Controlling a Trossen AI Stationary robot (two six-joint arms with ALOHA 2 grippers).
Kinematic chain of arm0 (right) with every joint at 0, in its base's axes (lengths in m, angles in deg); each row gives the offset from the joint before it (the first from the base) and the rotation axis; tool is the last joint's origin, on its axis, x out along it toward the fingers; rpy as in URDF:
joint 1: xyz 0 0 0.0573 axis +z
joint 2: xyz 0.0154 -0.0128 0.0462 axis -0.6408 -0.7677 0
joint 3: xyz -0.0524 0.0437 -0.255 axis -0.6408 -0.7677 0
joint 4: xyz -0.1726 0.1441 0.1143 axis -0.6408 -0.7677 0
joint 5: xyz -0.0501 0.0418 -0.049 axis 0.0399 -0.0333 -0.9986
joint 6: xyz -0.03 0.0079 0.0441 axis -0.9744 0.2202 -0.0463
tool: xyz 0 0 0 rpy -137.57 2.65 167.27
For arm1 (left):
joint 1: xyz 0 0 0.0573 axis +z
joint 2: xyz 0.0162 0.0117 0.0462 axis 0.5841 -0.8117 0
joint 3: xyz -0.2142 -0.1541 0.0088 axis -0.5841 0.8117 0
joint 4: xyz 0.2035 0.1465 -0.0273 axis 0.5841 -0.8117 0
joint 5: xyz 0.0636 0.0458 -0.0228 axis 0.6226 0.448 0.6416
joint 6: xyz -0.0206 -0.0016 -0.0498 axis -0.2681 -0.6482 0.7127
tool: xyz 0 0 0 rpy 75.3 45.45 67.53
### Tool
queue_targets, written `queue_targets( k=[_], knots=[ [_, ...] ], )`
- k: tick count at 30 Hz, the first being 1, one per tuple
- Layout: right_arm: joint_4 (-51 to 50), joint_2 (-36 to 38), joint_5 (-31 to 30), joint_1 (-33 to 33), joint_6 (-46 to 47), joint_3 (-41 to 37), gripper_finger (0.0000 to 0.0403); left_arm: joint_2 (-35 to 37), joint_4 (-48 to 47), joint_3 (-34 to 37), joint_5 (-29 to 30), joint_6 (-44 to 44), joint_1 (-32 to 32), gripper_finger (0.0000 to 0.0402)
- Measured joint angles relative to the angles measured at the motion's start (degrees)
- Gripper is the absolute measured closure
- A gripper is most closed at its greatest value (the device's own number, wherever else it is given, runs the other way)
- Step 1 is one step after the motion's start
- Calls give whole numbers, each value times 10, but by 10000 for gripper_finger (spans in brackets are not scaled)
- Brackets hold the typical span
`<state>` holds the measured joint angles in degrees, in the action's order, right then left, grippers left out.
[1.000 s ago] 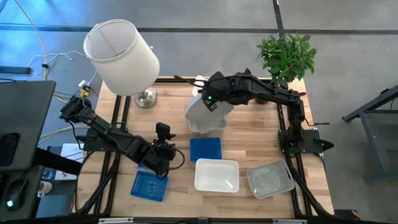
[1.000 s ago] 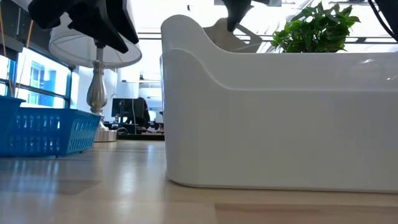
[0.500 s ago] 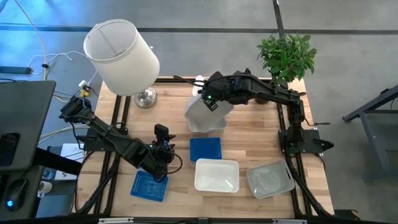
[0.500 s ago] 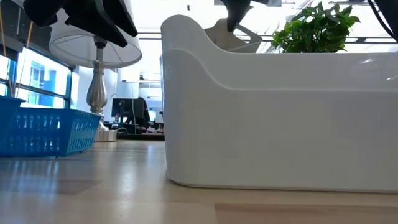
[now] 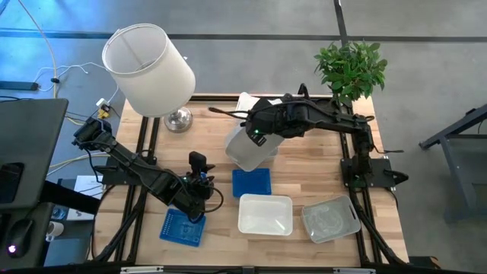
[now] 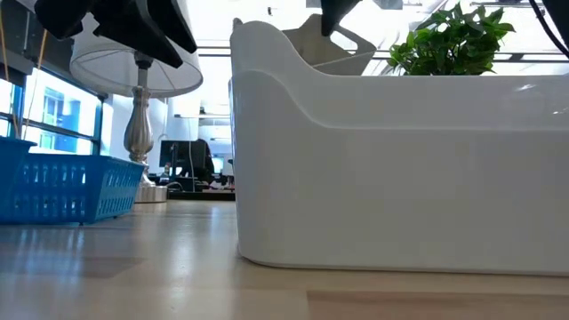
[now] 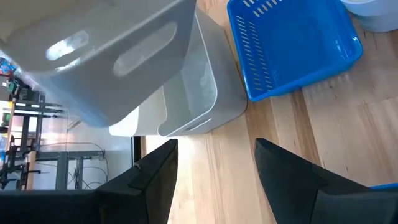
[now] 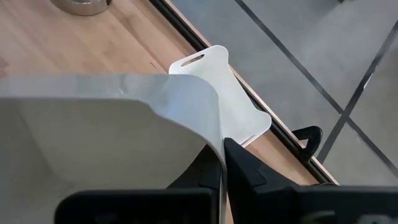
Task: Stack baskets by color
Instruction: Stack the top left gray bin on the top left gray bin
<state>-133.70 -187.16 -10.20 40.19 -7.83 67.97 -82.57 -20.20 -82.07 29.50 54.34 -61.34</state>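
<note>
right gripper: my right gripper (image 5: 257,134) sat near table centre, jaws pinched together on the rim of a grey-white basket (image 5: 249,149); the right wrist view showed the fingers meeting on the thin wall (image 8: 211,144).
held basket: tilted and, as I judged, clear of the table, hanging over the middle of the table, at about 12 o'clock from the blue basket (image 5: 250,183).
target, my read: the other grey-white basket stood right beneath the held one, behind the blue basket. That looked like the stack for this one.
how I'd do it well: carry it high enough to clear the lower basket's rim, level it before lowering, line up the long sides and corners, then nest it. A one-edge pinch lets the basket swing, so a slow move seemed wise.
risk: clipping the lower basket's rim on the way down.
left gripper: my left gripper (image 5: 200,199) waited at the table's 8 o'clock, fingers apart, holding nothing, just beside a second blue basket (image 5: 183,226). Its wrist view looked on at the held basket (image 7: 106,62).
other piece: a flat white piece (image 8: 221,93) lay at the table's far edge, behind the held basket; I couldn't tell whether it was a basket.
</note>
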Motion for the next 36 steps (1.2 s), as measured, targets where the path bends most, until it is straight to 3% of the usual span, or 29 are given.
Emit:
queue_targets(
  k=[4,7,13,23,29,36],
  knots=[
    [2,1,-24,15,8,-13,403,0,0,0,0,0,0,204],
    [2,29,-38,28,32,-88,403,0,0,0,0,0,0,204],
    [3,137,-47,43,155,-261,403,0,2,0,0,-6,1,204],
    [100,334,-36,18,284,-445,403,0,7,0,5,0,1,204],
    [221,405,59,-52,285,-535,403,0,7,0,5,0,1,204],
    [353,409,197,-126,289,-587,403,0,7,0,4,0,1,204]
  ],
)
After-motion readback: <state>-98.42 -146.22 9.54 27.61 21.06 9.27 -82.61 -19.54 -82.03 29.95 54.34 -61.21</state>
